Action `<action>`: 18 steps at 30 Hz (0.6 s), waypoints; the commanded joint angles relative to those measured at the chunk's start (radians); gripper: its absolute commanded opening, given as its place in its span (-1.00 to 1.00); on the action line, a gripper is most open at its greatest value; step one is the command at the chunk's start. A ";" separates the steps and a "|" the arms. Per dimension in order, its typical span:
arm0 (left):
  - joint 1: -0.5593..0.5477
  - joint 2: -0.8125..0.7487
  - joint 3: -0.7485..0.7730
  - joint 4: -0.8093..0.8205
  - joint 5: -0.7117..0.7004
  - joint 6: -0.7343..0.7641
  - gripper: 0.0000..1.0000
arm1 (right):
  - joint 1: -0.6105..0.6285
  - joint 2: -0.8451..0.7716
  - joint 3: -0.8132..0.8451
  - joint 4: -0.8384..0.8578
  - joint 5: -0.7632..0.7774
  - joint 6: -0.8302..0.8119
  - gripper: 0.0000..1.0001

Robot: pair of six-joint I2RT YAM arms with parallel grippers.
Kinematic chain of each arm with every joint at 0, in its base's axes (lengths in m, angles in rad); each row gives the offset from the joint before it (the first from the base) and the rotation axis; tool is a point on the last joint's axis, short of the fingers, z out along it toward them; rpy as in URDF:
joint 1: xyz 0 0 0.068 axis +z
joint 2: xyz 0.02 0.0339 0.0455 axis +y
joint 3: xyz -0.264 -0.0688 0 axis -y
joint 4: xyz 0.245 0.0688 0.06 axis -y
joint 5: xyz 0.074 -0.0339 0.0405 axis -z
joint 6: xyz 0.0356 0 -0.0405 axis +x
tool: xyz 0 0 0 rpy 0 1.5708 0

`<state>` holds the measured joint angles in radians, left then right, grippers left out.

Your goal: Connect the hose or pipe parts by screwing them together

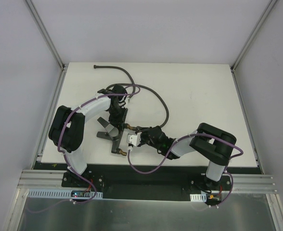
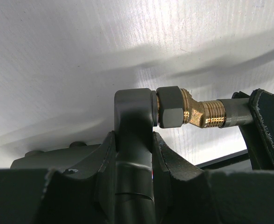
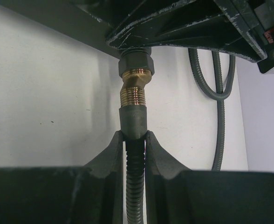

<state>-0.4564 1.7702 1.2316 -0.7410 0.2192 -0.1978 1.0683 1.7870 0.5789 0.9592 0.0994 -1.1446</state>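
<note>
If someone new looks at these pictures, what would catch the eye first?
The shiny brass threaded end of the forked fitting, at the middle of the table, where the two arms meet. The left gripper clamps the fitting, while the right gripper holds the grey end of the hose against that thread. Behind, the hose curls away to the far edge.

i sit at a white table [image 1: 194,82], matte and faintly scratched, with soft grey shadows lying across it. pale grey walls [image 1: 16,72] close it in at left, back and right, joined by slim metal posts [image 1: 45,33]. an aluminium rail [image 1: 257,184] runs along the near edge; below it lies a dull metal sheet [image 1: 146,214].
</note>
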 commanded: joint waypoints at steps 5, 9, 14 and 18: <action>0.001 -0.018 0.006 -0.012 0.077 -0.005 -1.00 | 0.002 -0.026 0.058 0.000 -0.033 0.013 -0.99; -0.001 -0.020 0.005 -0.011 0.088 0.008 -1.00 | 0.002 -0.024 0.075 -0.017 -0.043 0.017 -0.99; -0.008 -0.049 -0.004 0.003 0.135 0.043 -1.00 | 0.004 -0.041 0.102 -0.089 -0.078 0.046 -0.99; -0.016 -0.074 -0.024 0.025 0.176 0.061 -1.00 | -0.001 -0.057 0.108 -0.119 -0.135 0.080 -0.99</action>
<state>-0.4561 1.7683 1.2217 -0.7353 0.2226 -0.1741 1.0660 1.7802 0.6350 0.8455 0.0784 -1.1175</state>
